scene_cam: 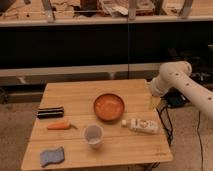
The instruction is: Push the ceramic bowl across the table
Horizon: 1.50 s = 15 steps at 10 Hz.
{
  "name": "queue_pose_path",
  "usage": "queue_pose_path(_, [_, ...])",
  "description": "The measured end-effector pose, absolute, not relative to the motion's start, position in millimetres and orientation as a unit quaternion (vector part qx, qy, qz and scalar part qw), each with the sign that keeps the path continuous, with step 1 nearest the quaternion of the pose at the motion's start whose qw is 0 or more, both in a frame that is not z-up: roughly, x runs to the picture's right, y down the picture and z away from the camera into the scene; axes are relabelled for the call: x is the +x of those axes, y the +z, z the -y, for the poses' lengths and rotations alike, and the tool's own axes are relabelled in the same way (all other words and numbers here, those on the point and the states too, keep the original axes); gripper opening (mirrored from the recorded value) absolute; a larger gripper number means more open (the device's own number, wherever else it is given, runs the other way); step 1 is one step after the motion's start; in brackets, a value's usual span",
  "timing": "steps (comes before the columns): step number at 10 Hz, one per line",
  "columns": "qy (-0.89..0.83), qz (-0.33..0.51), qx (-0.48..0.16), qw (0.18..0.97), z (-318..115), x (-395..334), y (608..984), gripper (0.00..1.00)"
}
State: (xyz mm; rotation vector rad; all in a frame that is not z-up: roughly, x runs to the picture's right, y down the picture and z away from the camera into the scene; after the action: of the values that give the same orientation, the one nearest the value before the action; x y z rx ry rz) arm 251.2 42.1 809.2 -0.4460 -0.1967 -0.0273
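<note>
The ceramic bowl [109, 106], round, shallow and orange-brown, sits right of centre on the light slatted table [75, 92]. My white arm comes in from the right, with its elbow above the table's far right corner. The gripper [155, 102] hangs at the table's right edge, to the right of the bowl and apart from it. It stands open and holds nothing.
A white cup [93, 135] stands in front of the bowl, and a white bottle [141, 125] lies to the bowl's front right. On the left are a black box [50, 112], an orange carrot [60, 126] and a blue sponge [52, 156]. A long workbench [100, 20] runs behind.
</note>
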Motion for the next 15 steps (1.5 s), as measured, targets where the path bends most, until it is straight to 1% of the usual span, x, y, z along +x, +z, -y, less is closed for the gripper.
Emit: queue_pose_path(15, [-0.030,0.091,-0.213,0.972,-48.3,234.9,829.5,0.80])
